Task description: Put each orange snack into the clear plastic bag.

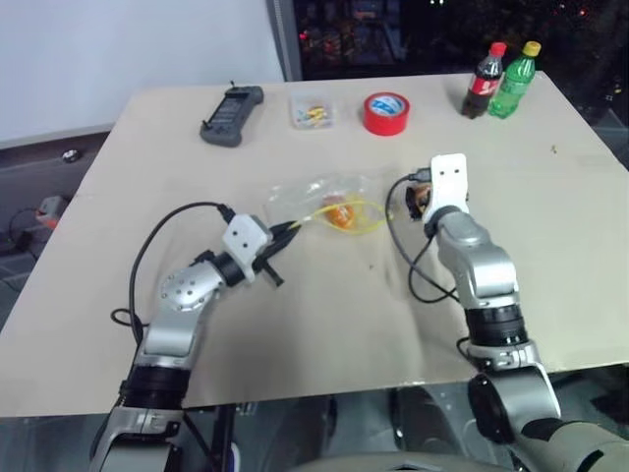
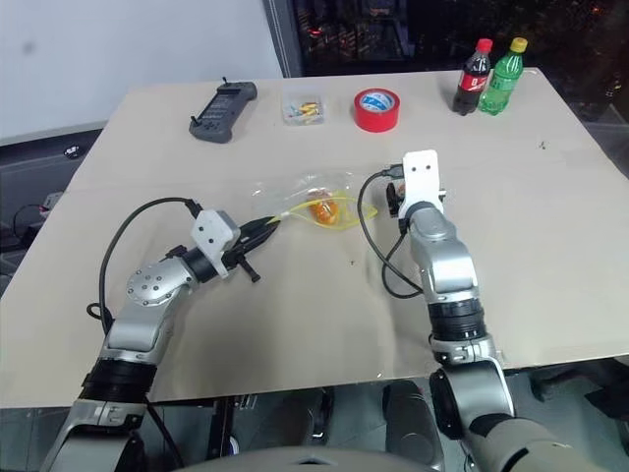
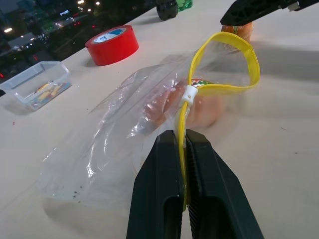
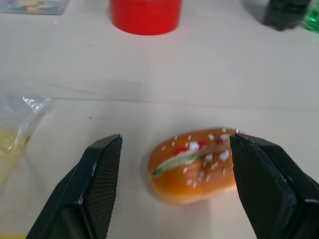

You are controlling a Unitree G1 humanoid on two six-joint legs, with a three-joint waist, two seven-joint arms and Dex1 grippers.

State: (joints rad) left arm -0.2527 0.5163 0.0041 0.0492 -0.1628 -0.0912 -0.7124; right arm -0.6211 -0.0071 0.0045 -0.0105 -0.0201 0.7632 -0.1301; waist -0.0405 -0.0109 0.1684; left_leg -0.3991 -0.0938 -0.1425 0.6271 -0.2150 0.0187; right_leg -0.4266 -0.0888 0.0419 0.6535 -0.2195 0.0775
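My left fingers (image 3: 179, 199) pinch the bag's (image 3: 124, 134) yellow seal; one snack (image 3: 197, 107) lies inside. My right gripper (image 4: 179, 189) gapes around the loose snack (image 4: 194, 167), probably soft: I'd squeeze its long sides gently.

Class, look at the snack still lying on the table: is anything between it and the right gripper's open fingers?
Nothing visible. The right gripper is open, and the orange snack lies on the bare table directly between and ahead of its fingers. The clear plastic bag lies off to one side.
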